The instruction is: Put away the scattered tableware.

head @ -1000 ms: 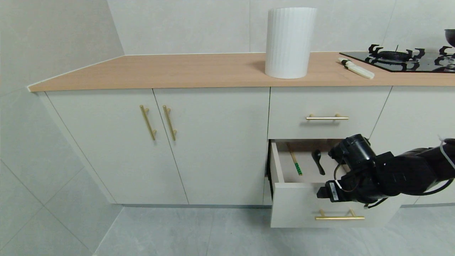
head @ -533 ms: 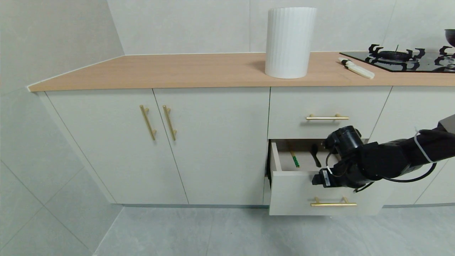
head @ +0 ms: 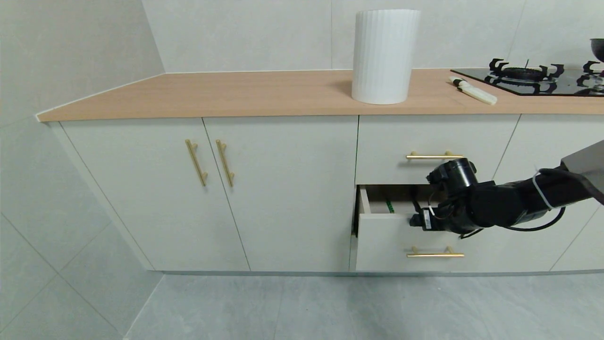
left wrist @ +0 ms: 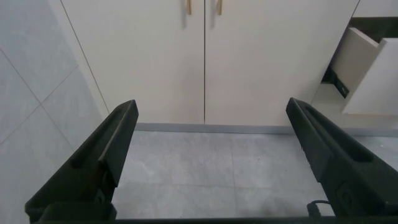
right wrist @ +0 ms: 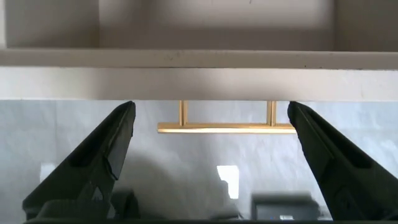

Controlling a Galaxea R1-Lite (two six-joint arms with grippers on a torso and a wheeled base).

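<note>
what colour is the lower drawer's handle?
Brass-gold handle; shows best in the right wrist view.

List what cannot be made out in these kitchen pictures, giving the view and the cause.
1. Head view: most contents of the lower drawer, hidden by its front and the right gripper; only a green strip and part of the black spoon show.
2. Head view: whether that gripper touches the drawer front, hidden by its own wrist.
3. Head view: the dark vessel on the stove, cut off by the edge.

The light wooden countertop [head: 236, 94] carries 1 tall white ribbed cylinder [head: 384, 56] and 1 cream stick-shaped utensil [head: 473, 90] lying flat beside the black glass gas hob [head: 542, 88]. The white lower drawer [head: 377, 236], slightly open, holds green-marked chopsticks [head: 390, 206].
</note>
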